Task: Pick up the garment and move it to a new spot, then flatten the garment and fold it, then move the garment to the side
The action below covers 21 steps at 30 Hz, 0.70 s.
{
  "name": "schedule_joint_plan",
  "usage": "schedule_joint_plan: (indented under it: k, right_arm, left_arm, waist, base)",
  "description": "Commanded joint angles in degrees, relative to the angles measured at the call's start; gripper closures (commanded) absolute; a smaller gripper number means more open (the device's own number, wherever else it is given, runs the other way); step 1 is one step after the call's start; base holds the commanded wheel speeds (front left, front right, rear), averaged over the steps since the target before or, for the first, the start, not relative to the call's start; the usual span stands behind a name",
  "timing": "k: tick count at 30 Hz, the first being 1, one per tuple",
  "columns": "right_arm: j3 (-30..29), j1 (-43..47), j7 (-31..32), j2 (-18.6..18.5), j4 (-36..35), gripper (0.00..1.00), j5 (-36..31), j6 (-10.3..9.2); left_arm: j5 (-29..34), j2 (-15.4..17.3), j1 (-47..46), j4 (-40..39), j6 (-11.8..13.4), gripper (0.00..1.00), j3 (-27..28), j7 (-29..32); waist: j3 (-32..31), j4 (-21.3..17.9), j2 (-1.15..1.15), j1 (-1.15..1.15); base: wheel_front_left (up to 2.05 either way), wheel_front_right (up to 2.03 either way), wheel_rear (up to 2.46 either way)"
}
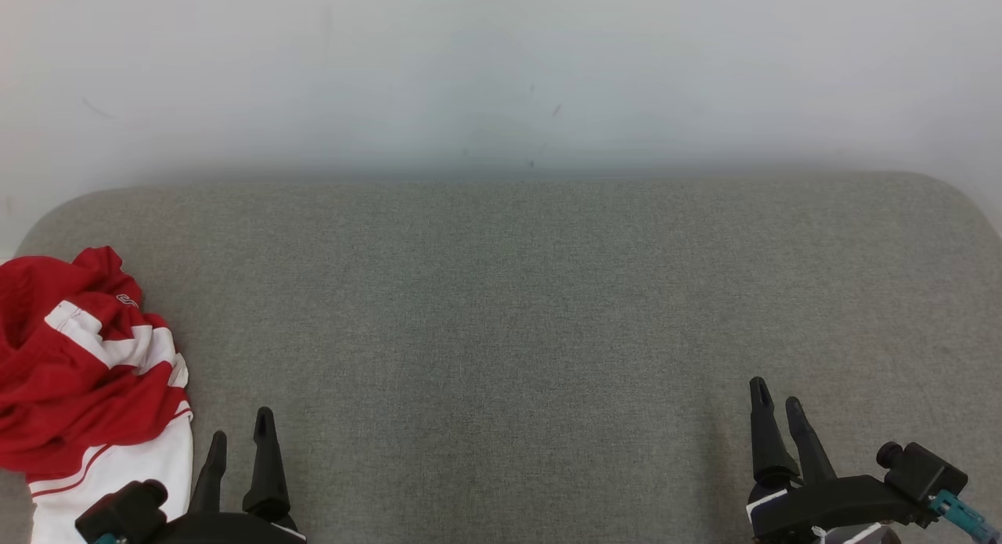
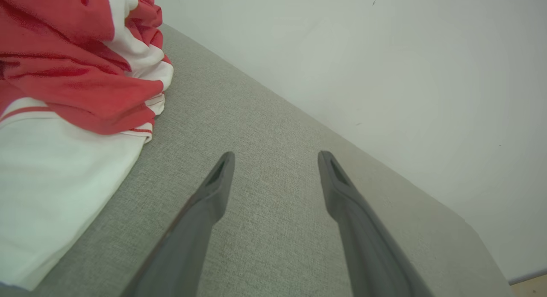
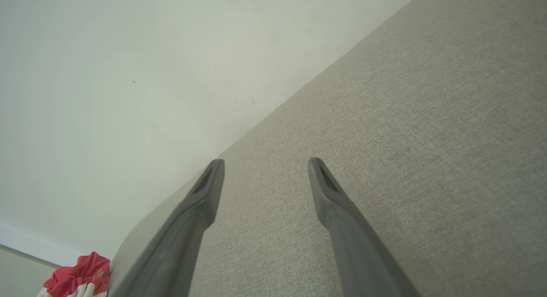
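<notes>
A crumpled red and white garment lies bunched at the far left of the grey fabric surface, part of it hanging past the left edge. In the left wrist view the garment is at the upper left, beside and apart from the fingers. My left gripper is open at the lower left, just right of the garment, with nothing between its fingers. Open and empty too, my right gripper hovers at the lower right over bare fabric. The garment appears small at the bottom left of the right wrist view.
A pale wall rises directly behind the grey surface, which has rounded back corners. Wide bare fabric stretches between the two grippers. A strip of floor shows past the surface's far end in the left wrist view.
</notes>
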Motion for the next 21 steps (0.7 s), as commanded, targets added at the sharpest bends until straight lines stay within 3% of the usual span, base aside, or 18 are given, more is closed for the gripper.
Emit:
schedule_joint_plan:
  k: [1,21]
  right_arm:
    - [-0.33,-1.1,-0.57,-0.12,-0.25,0.0,-2.7,0.32]
    - [-1.06,-1.4,-0.2,-0.15,-0.45,0.0,-18.34,0.38]
  left_arm:
    - [2.65,0.7,-0.32,-0.81,0.59,0.0,-0.54,-0.7]
    - [16.57,3.86,-0.37,-1.12,3.77,0.0,-6.85,-4.52]
  waist:
    - [-0.01,0.0,0.0,0.0]
    - [0.55,0.4,0.0,0.0]
  base:
    - [0.0,0.0,0.0]
    - [0.0,0.0,0.0]
